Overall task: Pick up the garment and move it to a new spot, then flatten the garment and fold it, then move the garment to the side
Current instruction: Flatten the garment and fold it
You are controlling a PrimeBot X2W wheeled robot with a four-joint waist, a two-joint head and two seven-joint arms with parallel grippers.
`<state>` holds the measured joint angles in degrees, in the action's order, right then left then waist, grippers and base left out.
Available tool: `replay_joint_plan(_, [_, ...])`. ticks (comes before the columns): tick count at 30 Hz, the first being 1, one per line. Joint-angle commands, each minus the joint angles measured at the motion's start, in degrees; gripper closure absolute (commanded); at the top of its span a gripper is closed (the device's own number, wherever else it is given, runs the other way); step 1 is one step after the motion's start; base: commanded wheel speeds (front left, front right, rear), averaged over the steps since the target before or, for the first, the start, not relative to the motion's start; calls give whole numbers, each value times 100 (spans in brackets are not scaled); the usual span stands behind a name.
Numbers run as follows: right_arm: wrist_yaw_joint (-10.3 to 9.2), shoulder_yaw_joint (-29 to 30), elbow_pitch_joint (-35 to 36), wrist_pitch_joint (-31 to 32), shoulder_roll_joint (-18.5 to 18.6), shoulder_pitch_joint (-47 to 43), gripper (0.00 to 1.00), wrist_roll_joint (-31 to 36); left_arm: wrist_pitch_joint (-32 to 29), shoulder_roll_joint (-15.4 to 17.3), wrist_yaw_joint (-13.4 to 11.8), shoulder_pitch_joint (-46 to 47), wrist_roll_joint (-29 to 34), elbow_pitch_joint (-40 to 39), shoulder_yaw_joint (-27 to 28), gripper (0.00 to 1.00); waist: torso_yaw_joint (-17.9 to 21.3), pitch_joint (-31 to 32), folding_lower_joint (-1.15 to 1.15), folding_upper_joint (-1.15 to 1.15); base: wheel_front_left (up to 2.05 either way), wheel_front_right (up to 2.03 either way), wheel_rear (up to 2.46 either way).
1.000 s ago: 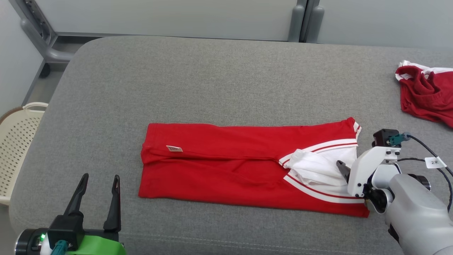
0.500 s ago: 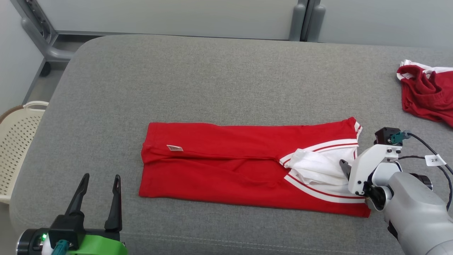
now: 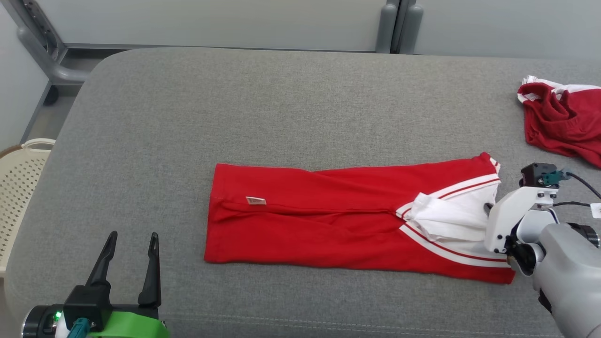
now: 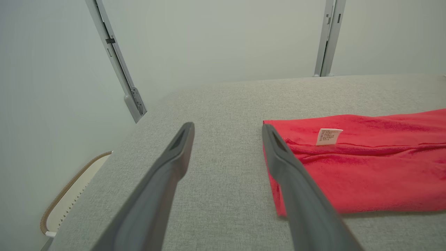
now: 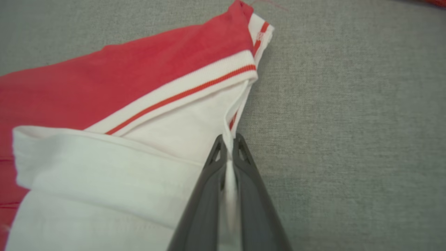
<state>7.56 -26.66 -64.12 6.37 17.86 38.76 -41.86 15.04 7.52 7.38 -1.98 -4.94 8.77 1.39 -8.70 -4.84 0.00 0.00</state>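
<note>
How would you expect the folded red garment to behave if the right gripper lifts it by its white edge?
Probably floppy: the red garment lies creased and limp on the grey cushion. Pinched at a thin white edge by the right gripper, it would likely drape and unfold.

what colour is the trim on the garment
White trim with a thin red stripe, best in the right wrist view.

The left gripper (image 3: 133, 236) has two long black tapering fingers on a black block. Its bright green housing (image 3: 129, 326) carries a teal connector (image 3: 79, 327) and a small green light (image 3: 56, 315). The right gripper (image 5: 228, 141) has dark grey fingers with triangular cut-outs. Its arm has a white bracket (image 3: 509, 218), a black camera module (image 3: 535, 173), a black cable (image 3: 584, 188) and a smooth grey forearm (image 3: 570, 263).
</note>
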Motion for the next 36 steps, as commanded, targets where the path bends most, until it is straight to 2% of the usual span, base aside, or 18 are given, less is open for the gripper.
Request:
replay_joint_plan(1, [-15,-15,-27,-46,126,42,100,-35,9,-16,10,54,-19,-10,14,0,53,2,0,0,0,0,0])
replay_joint_plan(5, [-15,-97,54,-7,330,82,100,-98,9,-23,11,74,-19,-1,14,0,142,-10,0,0,0,0,0])
replay_joint_plan(9, [-13,-147,426,116,380,36,100,-401,9,-9,11,77,-39,21,27,0,223,-17,0,0,0,0,0])
replay_joint_plan(13, [-11,-346,1310,384,510,-128,100,-959,9,-18,11,81,-45,24,37,0,288,-26,0,0,0,0,0])
replay_joint_plan(17, [-10,-593,2270,764,791,-281,100,-1606,9,-28,12,89,-43,47,28,0,347,-12,0,0,0,0,0])
replay_joint_plan(18, [-8,-684,2691,948,974,-343,100,-1895,9,-34,12,79,-38,63,26,0,365,8,0,0,0,0,0])
replay_joint_plan(21, [-8,-739,3182,1135,1132,-427,100,-2356,9,-43,12,67,-35,74,10,0,382,39,0,0,0,0,0])
replay_joint_plan(28, [-8,-804,3902,1338,1083,-610,100,-3208,9,-33,12,41,-53,78,-52,0,347,94,0,0,0,0,0])
replay_joint_plan(36, [-8,-894,4137,1398,773,-561,100,-3689,9,-49,12,113,-78,138,-130,0,232,80,0,0,0,0,0])
